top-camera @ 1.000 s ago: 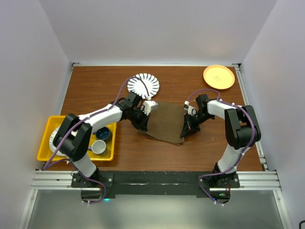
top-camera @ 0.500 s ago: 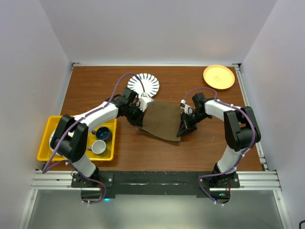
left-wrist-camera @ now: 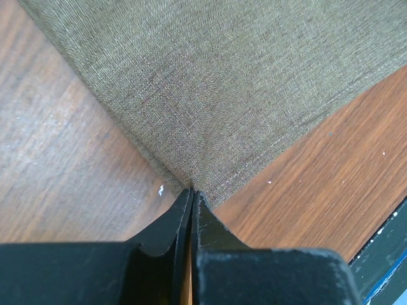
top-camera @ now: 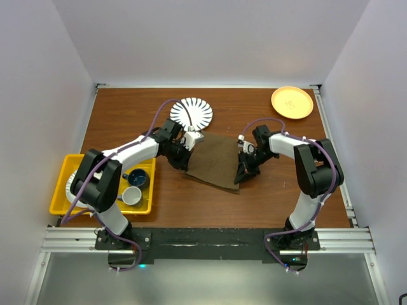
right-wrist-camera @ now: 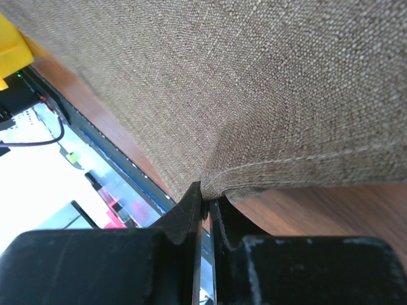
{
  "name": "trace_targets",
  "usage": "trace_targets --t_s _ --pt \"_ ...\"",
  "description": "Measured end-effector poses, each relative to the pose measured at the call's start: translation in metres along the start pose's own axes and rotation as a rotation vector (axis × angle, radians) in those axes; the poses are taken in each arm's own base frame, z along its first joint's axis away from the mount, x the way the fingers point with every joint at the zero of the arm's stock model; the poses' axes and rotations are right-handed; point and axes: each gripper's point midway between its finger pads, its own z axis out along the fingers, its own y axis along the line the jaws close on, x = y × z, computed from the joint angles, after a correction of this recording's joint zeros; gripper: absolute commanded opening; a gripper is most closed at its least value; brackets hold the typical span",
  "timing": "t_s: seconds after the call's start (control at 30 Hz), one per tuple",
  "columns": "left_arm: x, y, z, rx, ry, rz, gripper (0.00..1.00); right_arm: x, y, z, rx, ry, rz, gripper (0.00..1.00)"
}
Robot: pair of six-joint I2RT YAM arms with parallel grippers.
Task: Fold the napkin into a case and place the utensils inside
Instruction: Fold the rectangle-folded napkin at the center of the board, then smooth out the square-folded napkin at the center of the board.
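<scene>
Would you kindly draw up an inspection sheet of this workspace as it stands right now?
Surface: brown wooden table.
Job's things: napkin lies mid-table between the two arms; utensils: nothing seen.
Clutter: striped plate just beyond the napkin; orange plate in the far right corner; yellow bin at the left edge, holding a blue cup and a white cup.
Grippers: left gripper shut on a napkin corner; right gripper pinching the napkin's hem on the opposite side.
Cables: purple cables loop along both arms.
Surroundings: white walls on three sides; metal rail at the near edge.
</scene>
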Motion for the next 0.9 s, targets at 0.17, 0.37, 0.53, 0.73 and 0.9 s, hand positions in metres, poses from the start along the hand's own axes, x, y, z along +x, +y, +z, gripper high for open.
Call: trace_targets --t_s 0.17,0.37,0.53,0.73,0.9 --pt "0.006 -0.001 0.004 0.010 0.016 -0.008 0.24 -0.001 -0.003 -0.003 0.038 0.002 -0.004 0.50" --pt "0.011 0.002 0.000 0.029 0.024 -0.030 0.63 0.001 0.000 -0.017 0.079 0.023 -0.031 0.56" --pt "-0.007 0.006 -0.035 0.063 -0.087 -0.048 0.98 -0.016 0.023 -0.049 0.091 -0.034 -0.162 0.81" --pt "-0.072 -0.033 -0.075 0.207 -0.362 0.031 0.96 -0.061 0.063 -0.076 0.028 -0.183 -0.304 0.97" --pt "-0.076 -0.043 -0.042 0.353 -0.382 -0.056 0.87 -0.079 0.058 -0.054 -0.015 -0.170 -0.280 0.98"
